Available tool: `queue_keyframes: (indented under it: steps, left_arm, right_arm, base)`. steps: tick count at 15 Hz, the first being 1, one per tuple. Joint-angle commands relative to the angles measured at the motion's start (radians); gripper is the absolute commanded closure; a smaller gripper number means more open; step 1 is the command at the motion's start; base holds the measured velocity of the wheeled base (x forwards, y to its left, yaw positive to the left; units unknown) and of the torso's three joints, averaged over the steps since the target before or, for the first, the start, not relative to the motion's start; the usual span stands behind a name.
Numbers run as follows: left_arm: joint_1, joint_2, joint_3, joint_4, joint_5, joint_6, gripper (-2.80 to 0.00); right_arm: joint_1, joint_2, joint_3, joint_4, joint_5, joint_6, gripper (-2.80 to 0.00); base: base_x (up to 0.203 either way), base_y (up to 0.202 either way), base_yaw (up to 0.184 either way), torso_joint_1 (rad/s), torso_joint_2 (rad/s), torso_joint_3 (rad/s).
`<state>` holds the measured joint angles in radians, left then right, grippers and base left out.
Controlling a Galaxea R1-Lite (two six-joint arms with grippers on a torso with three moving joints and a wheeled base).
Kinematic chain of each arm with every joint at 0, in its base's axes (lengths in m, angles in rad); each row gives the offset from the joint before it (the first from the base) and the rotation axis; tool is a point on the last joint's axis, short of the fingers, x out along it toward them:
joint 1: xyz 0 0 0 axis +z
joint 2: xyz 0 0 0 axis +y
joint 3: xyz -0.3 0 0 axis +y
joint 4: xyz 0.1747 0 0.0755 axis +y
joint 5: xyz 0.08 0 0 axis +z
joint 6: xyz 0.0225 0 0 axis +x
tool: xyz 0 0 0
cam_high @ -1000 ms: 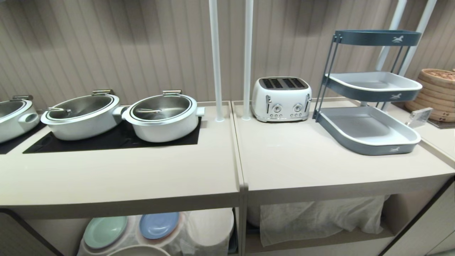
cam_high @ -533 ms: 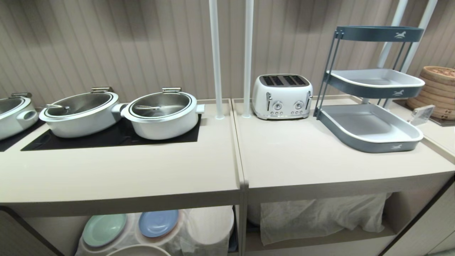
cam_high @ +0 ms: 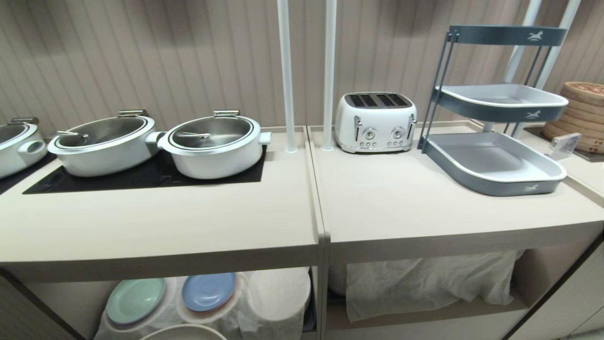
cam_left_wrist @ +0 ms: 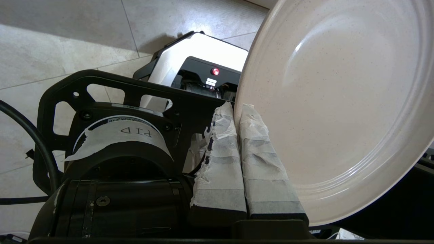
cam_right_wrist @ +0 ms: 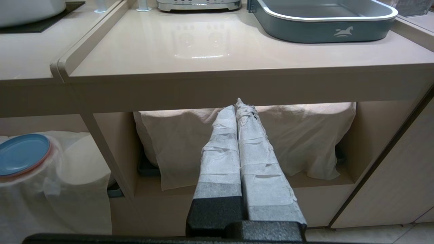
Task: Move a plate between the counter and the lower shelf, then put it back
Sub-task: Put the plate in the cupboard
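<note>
Left gripper [cam_left_wrist: 237,110], fingers clamped on the rim of the plate [cam_left_wrist: 339,101], holds it over the floor, off both counter [cam_high: 401,208] and lower shelf [cam_high: 424,314]. Right gripper [cam_right_wrist: 237,105], fingers pressed together and empty, faces the shelf.

On the table [cam_high: 188,222] stand three white lidded metal pots [cam_high: 214,146], one white four-slot toaster [cam_high: 375,122], one grey-blue three-tier tray rack [cam_high: 495,160], one stack of round bamboo steamers [cam_high: 583,113] and four white upright poles [cam_high: 287,75]. Three plates show: one mint-green round plate [cam_high: 134,300], one blue round plate [cam_high: 209,291], one cream-beige round plate [cam_left_wrist: 339,101].
</note>
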<state>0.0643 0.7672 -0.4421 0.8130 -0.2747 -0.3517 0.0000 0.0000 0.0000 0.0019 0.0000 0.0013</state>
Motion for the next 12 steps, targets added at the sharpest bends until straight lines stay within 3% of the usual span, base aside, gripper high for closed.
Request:
queue_keyframes:
  steps: [1,12]
  left_arm:
    - [0.000,0.004,0.002,0.006,-0.001,-0.004,0.00]
    - [0.000,0.006,0.023,0.005,-0.014,-0.004,0.00]
  right_arm:
    - [0.000,0.002,0.000,0.000,0.000,0.000,0.00]
    - [0.000,0.002,0.000,0.000,0.000,0.000,0.00]
  base:
    - [0.000,0.000,0.000,-0.154,0.31,0.157]
    - [0.000,0.000,0.000,-0.147,0.32,0.164]
